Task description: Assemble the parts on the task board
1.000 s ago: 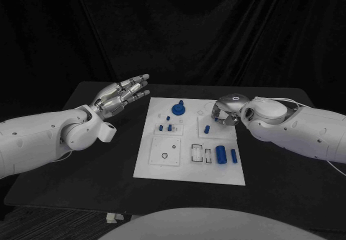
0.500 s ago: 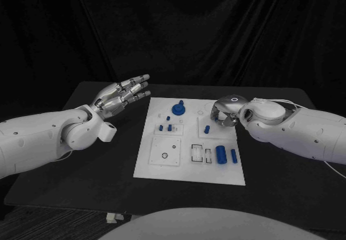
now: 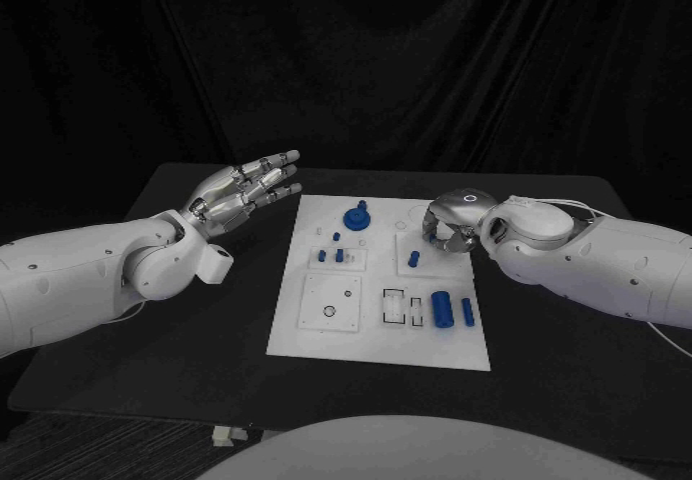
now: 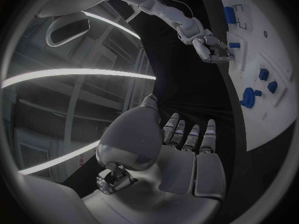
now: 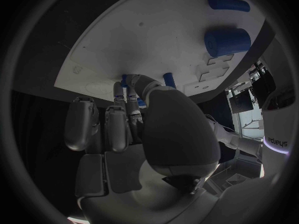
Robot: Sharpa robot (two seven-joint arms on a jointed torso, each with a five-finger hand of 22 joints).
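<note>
Task board (image 3: 378, 340): blue parts (image 3: 443, 309) in recesses | right hand (image 3: 450, 232) over it

White smooth-shelled arms; silver segmented left hand (image 3: 248, 185), right hand (image 3: 450, 225); thin white cable along right forearm

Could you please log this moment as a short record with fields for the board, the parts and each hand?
board: white task board in the middle of the black table
parts: large blue cylinder and thin blue rod lying side by side at the board's right; blue knob at its far end
left hand: raised left of the board, fingers spread, holds nothing
right hand: down at the board's far right edge, fingers curled; a hold cannot be told
</note>
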